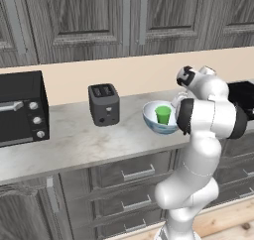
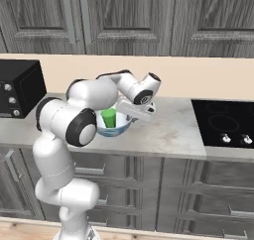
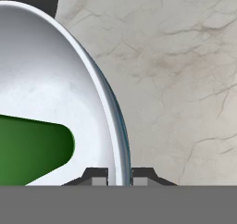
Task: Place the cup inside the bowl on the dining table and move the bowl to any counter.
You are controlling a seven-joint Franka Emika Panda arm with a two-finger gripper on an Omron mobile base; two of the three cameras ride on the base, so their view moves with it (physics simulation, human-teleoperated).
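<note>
No writing is showing anywhere. The surface is stretching across mid-frame in the left base view, carrying a black oven at the left edge and a toaster beside it. Right of centre, the bowl is holding the cup upright. The end effector is pinching the bowl's rim, fingers nearly together.

Flat, even rendered light, moderately bright, no obvious single source. Soft faint shadow under the round white-inside, pale blue bowl on the light grey marble-look counter; weak shading beneath the counter's front edge. No glare or motion blur. Base views coarse, low detail. Hand view close: bowl rim slightly soft, possibly from magnification.
</note>
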